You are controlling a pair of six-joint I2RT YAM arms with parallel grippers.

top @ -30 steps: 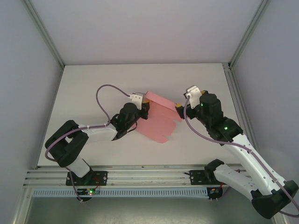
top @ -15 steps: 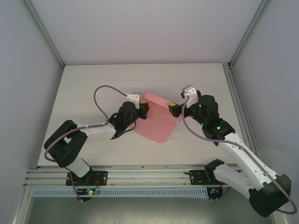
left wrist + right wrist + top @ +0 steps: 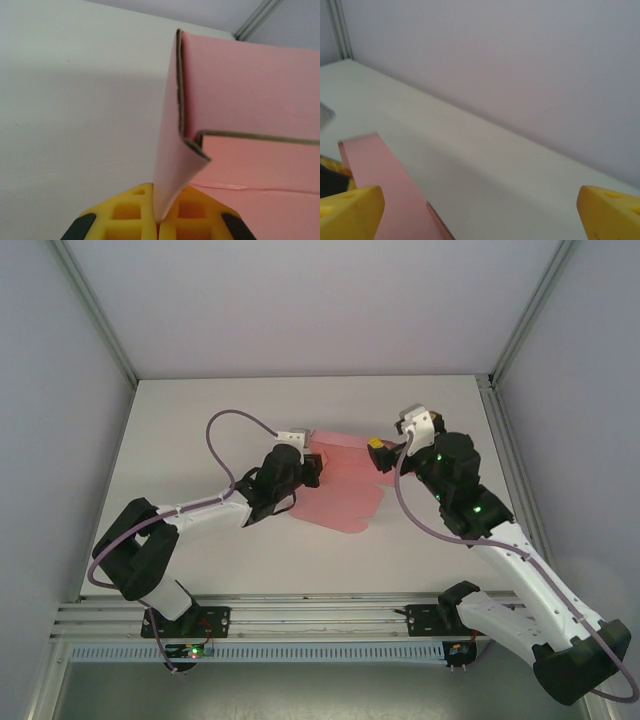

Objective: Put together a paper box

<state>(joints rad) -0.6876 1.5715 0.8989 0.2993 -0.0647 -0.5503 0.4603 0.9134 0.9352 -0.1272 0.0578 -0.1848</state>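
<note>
Top view first: the paper box [image 3: 340, 490] lies mid-worktop [image 3: 200, 430] between the two arms. Most of the pink sheet is flat and its far panel is lifted. The left fingers [image 3: 311, 471] are pinched on its left edge. The right fingers [image 3: 376, 445] stand wide apart just beside its far right corner; I can't tell whether they touch it. There's bare surface all round the card, and the enclosure walls are well apart from it, so there's plenty of room to swing a panel over.

Left wrist now: the left fingers [image 3: 125, 212] are clamped tight on one thin flap of the paper box [image 3: 240, 90], and that flap bows above the pinch. I'd call this light, floppy card: easy to lift, quick to buckle or crease. It's best held at a panel edge close to a fold line.

Right wrist: the right fingers [image 3: 350, 210] are spread, with nothing between them. A strip of the paper box [image 3: 385, 185] rises beside the left-hand pad. Beyond it, open worktop [image 3: 495, 165] runs to the back wall [image 3: 520, 65].
</note>
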